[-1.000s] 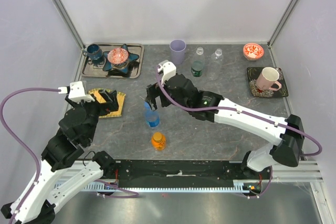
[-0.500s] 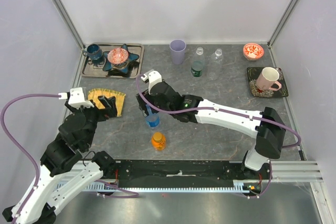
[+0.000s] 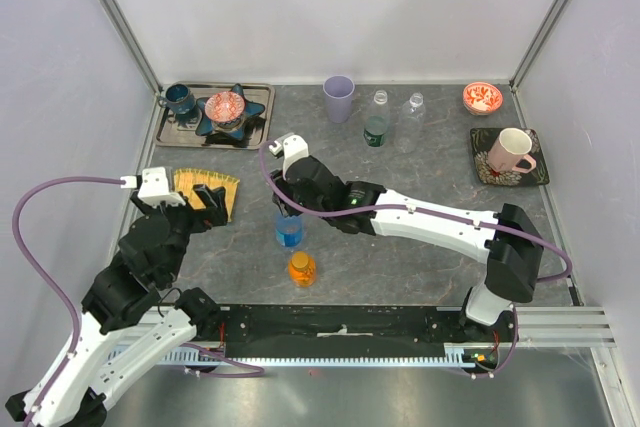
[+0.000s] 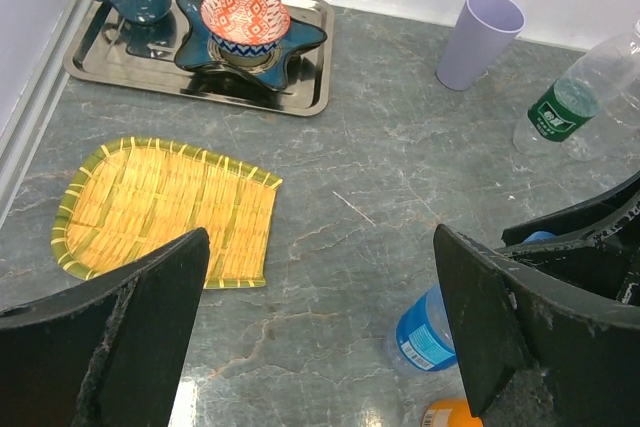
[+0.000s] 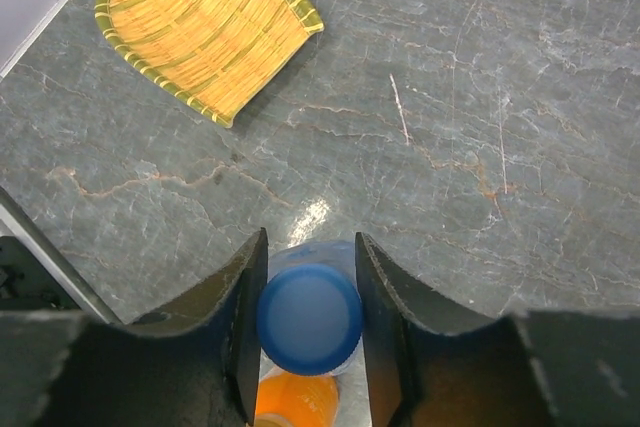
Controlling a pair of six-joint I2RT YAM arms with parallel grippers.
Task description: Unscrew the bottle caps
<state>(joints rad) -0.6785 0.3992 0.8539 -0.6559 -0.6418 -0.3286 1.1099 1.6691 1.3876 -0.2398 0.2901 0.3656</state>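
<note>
Bench (image 3: 430, 247) keeps the blue bottle (image 3: 289, 232) standing, so the blue cap (image 5: 310, 319) faces up. Left tool (image 4: 320, 237) hangs wide apart, holding nothing. Right tool (image 5: 310, 247) pinches that cap from both sides, likely to twist it. The cap is round and smooth, mid bench, just behind the orange bottle (image 3: 302, 269)

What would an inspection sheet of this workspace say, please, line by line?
Surface: grey marbled table, no spill seen.
Job's things: blue-label bottle and orange bottle near the arms; green-label bottle and plain clear bottle at the back; blue cap on its bottle.
Clutter: purple cup, tray with blue mug and patterned bowl, woven mat, pink mug on dark plate, red bowl.
Grippers: left gripper open, empty; right gripper shut on the blue cap.
Cables: one purple cable looping off each arm.
Surroundings: pale walls, black base rail.
</note>
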